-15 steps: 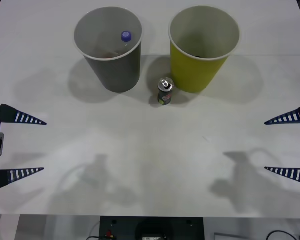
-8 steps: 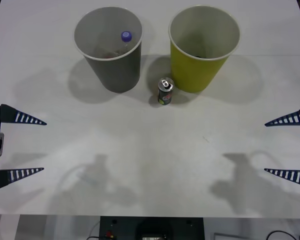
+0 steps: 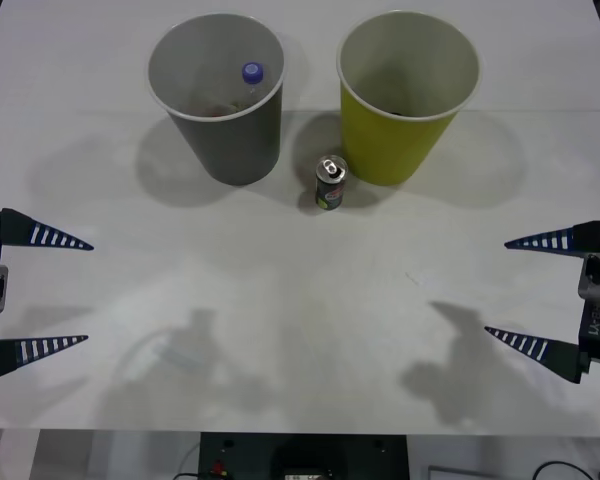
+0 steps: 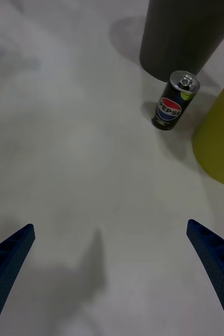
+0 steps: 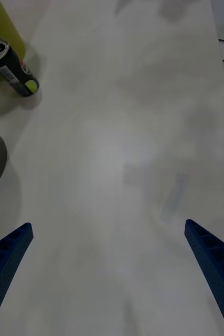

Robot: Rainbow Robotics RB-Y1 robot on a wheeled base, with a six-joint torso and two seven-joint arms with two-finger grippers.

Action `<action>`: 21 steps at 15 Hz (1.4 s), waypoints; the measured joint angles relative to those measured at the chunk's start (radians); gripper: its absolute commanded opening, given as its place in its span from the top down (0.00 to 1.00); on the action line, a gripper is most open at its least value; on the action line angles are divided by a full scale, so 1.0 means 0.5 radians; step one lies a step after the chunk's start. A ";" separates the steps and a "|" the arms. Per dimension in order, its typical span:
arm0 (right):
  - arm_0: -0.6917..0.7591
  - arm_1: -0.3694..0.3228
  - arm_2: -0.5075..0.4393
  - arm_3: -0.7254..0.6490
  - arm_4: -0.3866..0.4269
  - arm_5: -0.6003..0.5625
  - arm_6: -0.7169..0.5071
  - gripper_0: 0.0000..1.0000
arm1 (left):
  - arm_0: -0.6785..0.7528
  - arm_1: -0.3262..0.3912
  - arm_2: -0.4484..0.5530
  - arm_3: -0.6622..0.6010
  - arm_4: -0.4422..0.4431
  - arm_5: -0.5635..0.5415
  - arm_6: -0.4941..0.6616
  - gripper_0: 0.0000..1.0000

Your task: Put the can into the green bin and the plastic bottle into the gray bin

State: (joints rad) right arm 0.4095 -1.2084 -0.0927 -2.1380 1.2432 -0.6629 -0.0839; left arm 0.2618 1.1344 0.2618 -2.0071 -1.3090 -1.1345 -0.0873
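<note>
The can (image 3: 331, 182) stands upright on the white table between the two bins, close in front of them; it also shows as the can (image 4: 176, 101) and the can (image 5: 11, 61). The gray bin (image 3: 235, 130) stands at the back left, with the plastic bottle's blue-purple cap (image 3: 252, 72) showing inside it. The green bin (image 3: 405, 135) stands at the back right. My right gripper (image 3: 543, 296) is open at the table's right side, well short of the can. My left gripper (image 3: 68, 292) is open at the left edge, holding nothing.
The white table (image 3: 300, 330) stretches bare between the grippers and the bins. Its front edge (image 3: 300, 432) runs near the bottom of the front view, with dark equipment below it.
My right gripper has moved inward from the right edge, toward the table's middle. The left gripper, can, bottle and bins have not moved.
</note>
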 measured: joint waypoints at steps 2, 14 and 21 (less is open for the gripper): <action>0.006 -0.030 0.125 -0.031 -0.026 0.172 -0.001 0.00 | 0.000 0.000 0.000 0.000 0.000 0.000 0.000 0.00; -0.304 -0.309 1.213 -0.187 -0.248 1.562 -0.063 0.00 | 0.000 0.000 0.000 0.000 0.000 0.000 0.000 0.00; -1.084 -0.227 2.298 -0.155 -0.152 2.454 -0.452 0.00 | 0.000 0.000 0.000 0.000 0.000 0.000 0.000 0.00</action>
State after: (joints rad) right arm -0.1324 -1.3218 1.0564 -2.2157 1.1674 0.5639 -0.3098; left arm 0.2618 1.1345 0.2618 -2.0071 -1.3090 -1.1345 -0.0873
